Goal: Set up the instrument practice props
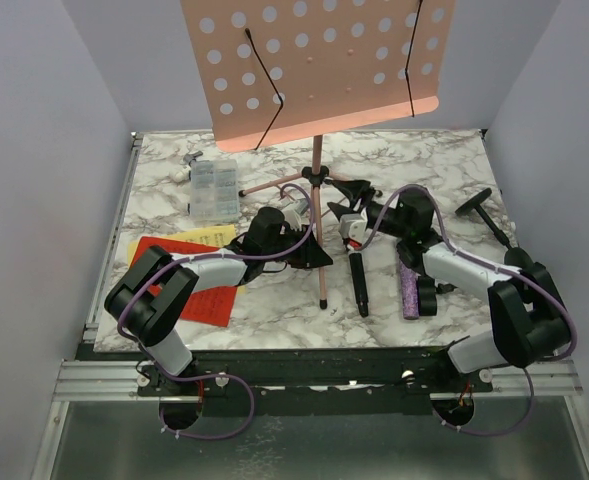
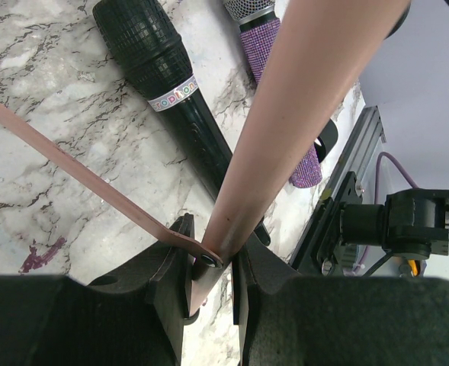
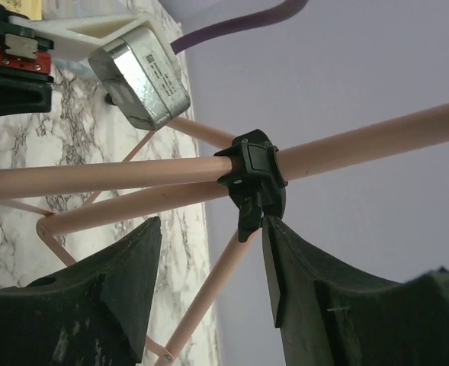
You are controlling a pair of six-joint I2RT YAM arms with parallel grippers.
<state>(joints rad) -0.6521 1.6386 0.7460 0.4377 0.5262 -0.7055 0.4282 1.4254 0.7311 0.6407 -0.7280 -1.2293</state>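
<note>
Left gripper (image 2: pixel 209 259): jaws pressed together on a pink tube low on the music rack (image 1: pixel 314 60), pinching it at the joint where a thin flat brace is pinned. Right gripper (image 3: pixel 211 225): jaws spread and holding nothing, standing either side of the small lever under the black collar (image 3: pixel 254 171) where the pole and legs meet; one finger is just beside the lever, and contact cannot be told. Rack: upright at the middle of the table (image 1: pixel 274 310), its perforated desk high above and its thin legs splayed out from the collar. Black microphone (image 2: pixel 155 61) and purple microphone (image 2: pixel 266 46): lying flat side by side, just right of the rack's near leg, neither in a holder. One round-based holder (image 1: pixel 479 208): lying near the right edge, well apart from the microphones; a second is not clearly made out. Red sheets (image 1: pixel 209 300) and yellow sheet (image 1: pixel 189 237): flat at the left, partly under the left arm. Clear box (image 1: pixel 215 190): behind them, near the far left. Step in hand, by judgement: securing the rack's tripod, one gripper bracing a leg while the other addresses the collar. Next move, by judgement: the right jaws need to close squarely on the lever or collar without pushing the pole sideways, the left grip holding firm so the top-heavy rack does not tip; sheets, microphones and holders are not yet placed.
</note>
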